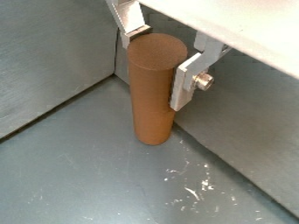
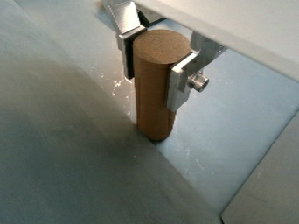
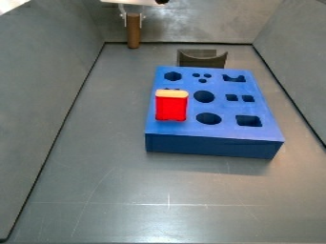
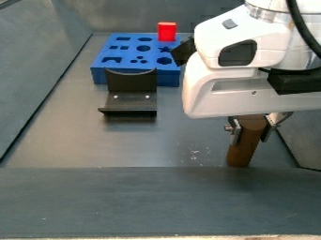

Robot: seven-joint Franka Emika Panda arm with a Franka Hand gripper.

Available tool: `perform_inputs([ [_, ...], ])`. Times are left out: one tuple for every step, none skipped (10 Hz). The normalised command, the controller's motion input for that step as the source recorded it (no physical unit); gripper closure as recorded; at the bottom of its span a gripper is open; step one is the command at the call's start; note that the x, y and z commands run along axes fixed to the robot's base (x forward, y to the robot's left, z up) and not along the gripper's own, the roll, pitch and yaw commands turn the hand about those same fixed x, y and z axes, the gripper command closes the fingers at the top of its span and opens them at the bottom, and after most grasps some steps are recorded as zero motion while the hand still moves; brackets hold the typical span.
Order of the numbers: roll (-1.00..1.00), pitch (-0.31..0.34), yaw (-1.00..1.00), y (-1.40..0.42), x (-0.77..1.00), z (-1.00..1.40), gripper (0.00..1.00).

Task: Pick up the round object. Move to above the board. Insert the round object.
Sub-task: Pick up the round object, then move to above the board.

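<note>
The round object (image 1: 152, 96) is a brown wooden peg standing upright on the grey floor, seen in both wrist views (image 2: 152, 101). My gripper (image 1: 162, 59) has its silver fingers (image 2: 179, 83) pressed against opposite sides of the peg's upper part, shut on it. In a side view the peg (image 3: 132, 33) stands near the back wall under the gripper (image 3: 130, 13), well apart from the blue board (image 3: 216, 133). Another side view shows the peg (image 4: 245, 145) below the gripper (image 4: 251, 125), with the board (image 4: 126, 49) far behind.
A red block (image 3: 170, 104) stands on the board's left part (image 4: 166, 31). The dark fixture (image 3: 200, 57) (image 4: 129, 101) sits on the floor beside the board. Grey walls (image 1: 47, 61) rise close around the peg. White specks (image 1: 193, 188) mark the floor.
</note>
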Motion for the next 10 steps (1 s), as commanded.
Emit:
perform_inputs([
  [0.00, 0.000, 0.00, 0.00, 0.00, 0.00, 1.00],
  [0.00, 0.000, 0.00, 0.00, 0.00, 0.00, 1.00],
  [0.00, 0.000, 0.00, 0.00, 0.00, 0.00, 1.00],
  [0.00, 0.000, 0.00, 0.00, 0.00, 0.00, 1.00],
  [0.00, 0.000, 0.00, 0.00, 0.00, 0.00, 1.00],
  [0.00, 0.000, 0.00, 0.00, 0.00, 0.00, 1.00],
  [0.00, 0.000, 0.00, 0.00, 0.00, 0.00, 1.00],
  [0.00, 0.000, 0.00, 0.00, 0.00, 0.00, 1.00],
  [0.39, 0.340, 0.41, 0.20, 0.24, 1.00, 1.00],
  [0.38, 0.371, 0.39, 0.24, 0.21, 1.00, 1.00],
])
